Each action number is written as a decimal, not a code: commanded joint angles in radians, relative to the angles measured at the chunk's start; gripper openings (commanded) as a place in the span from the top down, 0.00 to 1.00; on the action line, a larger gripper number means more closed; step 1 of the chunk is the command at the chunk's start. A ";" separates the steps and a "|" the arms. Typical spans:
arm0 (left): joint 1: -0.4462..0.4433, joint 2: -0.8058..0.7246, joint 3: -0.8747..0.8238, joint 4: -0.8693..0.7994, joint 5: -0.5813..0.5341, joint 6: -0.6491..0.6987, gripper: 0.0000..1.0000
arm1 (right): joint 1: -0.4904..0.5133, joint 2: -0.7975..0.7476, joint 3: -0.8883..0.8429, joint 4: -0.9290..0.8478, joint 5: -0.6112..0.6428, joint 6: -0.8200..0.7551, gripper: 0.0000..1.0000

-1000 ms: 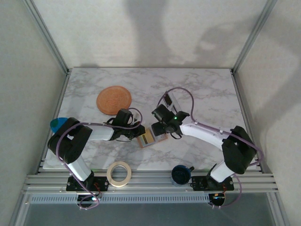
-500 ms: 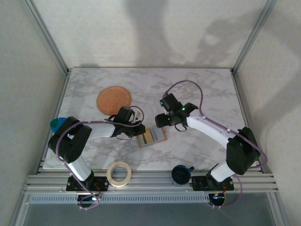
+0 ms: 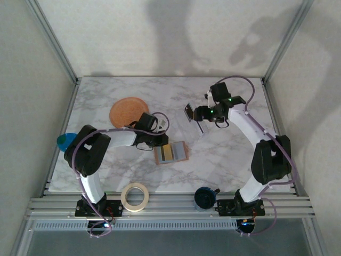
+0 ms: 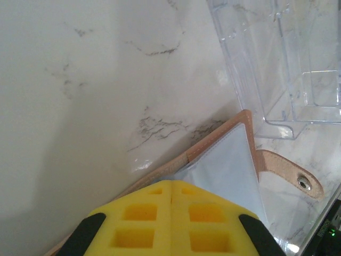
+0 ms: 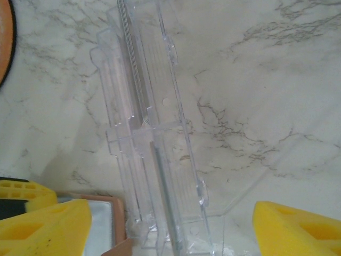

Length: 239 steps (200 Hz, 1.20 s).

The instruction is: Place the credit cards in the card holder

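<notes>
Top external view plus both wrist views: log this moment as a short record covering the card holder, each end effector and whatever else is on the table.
card holder: lying open on the marble table, snap tab sticking out
contents: pale sheet inside; cannot tell whether it is a card
left end effector: shut, tips over the card holder's edge
right end effector: open, holding nothing, facing a clear plastic stand
other items: orange disc, tape roll
</notes>
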 commanded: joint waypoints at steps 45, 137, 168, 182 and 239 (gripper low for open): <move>0.036 -0.236 -0.016 -0.046 -0.073 -0.009 0.85 | 0.015 0.071 0.090 -0.008 0.154 -0.220 0.20; 0.079 -0.484 -0.174 -0.065 -0.158 -0.045 0.68 | 0.173 0.132 -0.007 0.016 0.535 -0.275 0.19; 0.080 -0.501 -0.206 -0.046 -0.164 -0.054 0.67 | 0.194 0.174 0.022 -0.019 0.637 -0.278 0.19; 0.080 -0.495 -0.210 -0.038 -0.149 -0.056 0.67 | 0.206 0.160 -0.001 0.003 0.650 -0.280 0.19; 0.082 -0.470 -0.194 -0.057 -0.144 -0.038 0.67 | 0.219 0.118 -0.027 0.053 0.755 -0.285 0.27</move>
